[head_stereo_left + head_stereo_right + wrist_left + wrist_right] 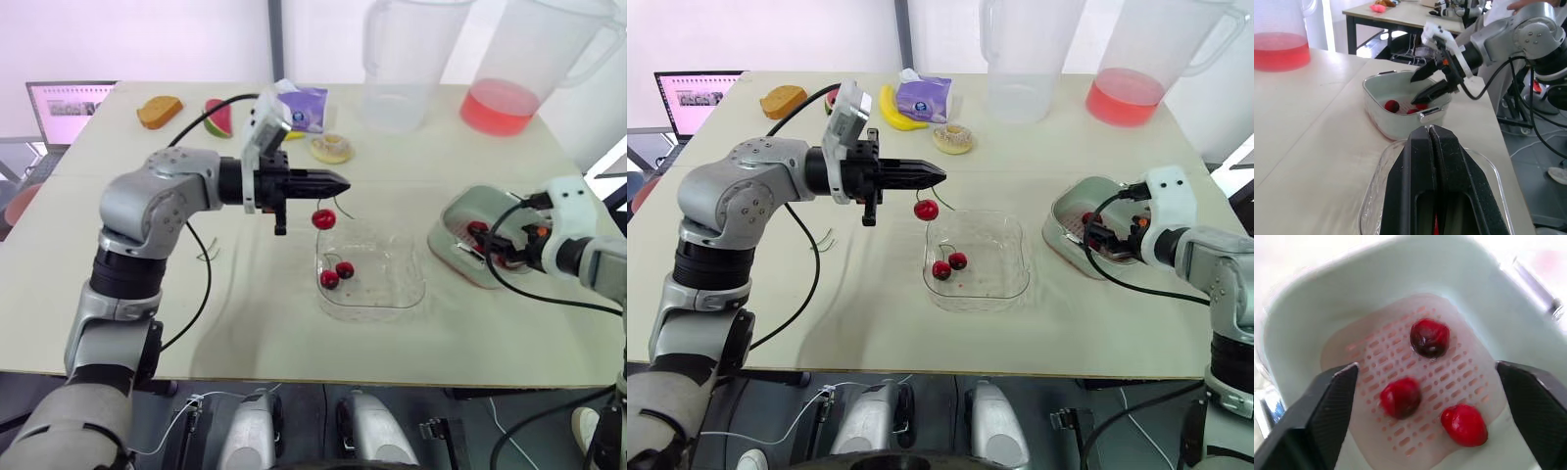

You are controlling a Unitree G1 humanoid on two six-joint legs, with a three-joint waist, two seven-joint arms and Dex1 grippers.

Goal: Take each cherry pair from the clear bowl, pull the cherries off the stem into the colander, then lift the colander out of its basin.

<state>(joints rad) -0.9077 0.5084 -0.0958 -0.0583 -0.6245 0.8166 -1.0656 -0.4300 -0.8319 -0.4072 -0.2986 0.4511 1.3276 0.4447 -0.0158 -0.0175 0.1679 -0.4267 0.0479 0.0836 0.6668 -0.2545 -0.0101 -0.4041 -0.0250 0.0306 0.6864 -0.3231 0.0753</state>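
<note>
Dangling cherry (926,210) from clamped-tight L gripper (940,174) over 11 o'clock rim of clear bowl (1024,266), R gripper (1426,366) spread wide above colander (1459,333) w/ 3 cherries (1429,337).

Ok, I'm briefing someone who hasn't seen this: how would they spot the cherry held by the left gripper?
On the table, find the clear bowl near the middle. One cherry hangs from the shut left gripper above the bowl's far-left corner; unlike the pair lying in the bowl, it dangles in mid-air.

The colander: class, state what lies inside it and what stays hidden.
Three loose cherries lie on the colander's perforated floor, under the open right gripper. The basin's bottom beneath is covered.
</note>
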